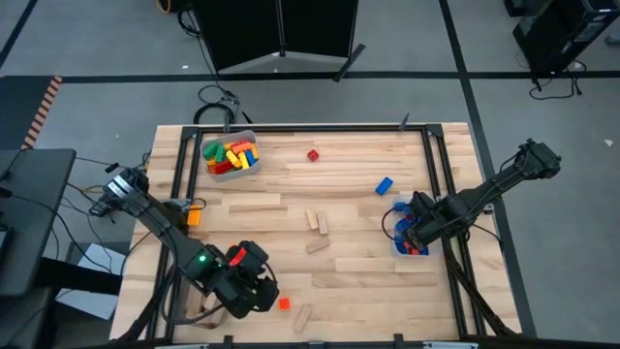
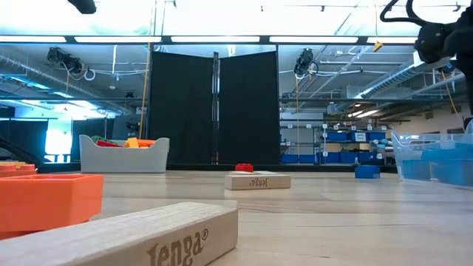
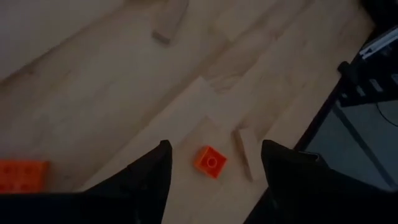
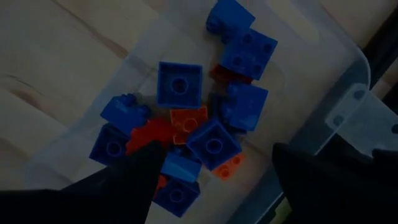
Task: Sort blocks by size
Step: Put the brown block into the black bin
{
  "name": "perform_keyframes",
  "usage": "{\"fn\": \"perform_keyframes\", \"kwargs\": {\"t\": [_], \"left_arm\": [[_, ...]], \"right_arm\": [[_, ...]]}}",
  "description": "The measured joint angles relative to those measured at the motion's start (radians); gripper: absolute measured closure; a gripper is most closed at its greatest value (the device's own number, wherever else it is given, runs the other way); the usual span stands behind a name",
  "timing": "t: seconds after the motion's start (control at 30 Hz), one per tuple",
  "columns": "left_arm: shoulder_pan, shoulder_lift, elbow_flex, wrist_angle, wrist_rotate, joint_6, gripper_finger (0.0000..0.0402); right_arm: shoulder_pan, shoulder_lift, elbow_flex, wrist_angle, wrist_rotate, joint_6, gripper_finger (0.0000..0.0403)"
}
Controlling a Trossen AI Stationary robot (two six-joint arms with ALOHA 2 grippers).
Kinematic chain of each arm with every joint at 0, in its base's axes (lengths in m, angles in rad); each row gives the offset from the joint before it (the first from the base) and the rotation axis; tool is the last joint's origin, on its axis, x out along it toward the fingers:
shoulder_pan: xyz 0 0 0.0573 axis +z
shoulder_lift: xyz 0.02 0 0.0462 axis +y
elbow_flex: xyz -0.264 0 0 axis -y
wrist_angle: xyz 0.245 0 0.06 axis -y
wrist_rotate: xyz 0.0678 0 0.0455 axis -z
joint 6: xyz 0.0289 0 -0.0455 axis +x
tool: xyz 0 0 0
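Note:
My left gripper is open near the table's front edge. It hovers over a small orange brick, which lies flat on the table between the lines of the two fingers. My right gripper is open and empty above a clear bin at the table's right. That bin holds several blue and orange-red bricks. A grey bin at the far left holds mixed coloured bricks. A red brick and a blue brick lie loose on the table.
Tan wooden pieces lie at mid table and near the front edge, the latter close beside the orange brick. A larger orange brick lies at the left. Black frame rails run along the table's sides.

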Motion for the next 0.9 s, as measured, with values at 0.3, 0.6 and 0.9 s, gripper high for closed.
{"fn": "perform_keyframes", "kwargs": {"t": [0.3, 0.6, 0.9], "left_arm": [[0.14, 0.021, 0.0, 0.004, -0.006, -0.018, 0.0149], [0.433, 0.082, 0.0, 0.019, 0.079, -0.084, 0.0149], [0.621, 0.24, 0.0, 0.246, 0.171, 0.192, 0.0149]], "right_arm": [[0.0, 0.0, 0.001, 0.052, 0.054, -0.023, 0.01], [0.0, 0.002, 0.001, 0.147, 0.08, -0.026, 0.011], [0.0, 0.001, 0.001, 0.203, 0.095, -0.048, 0.0118]]}}
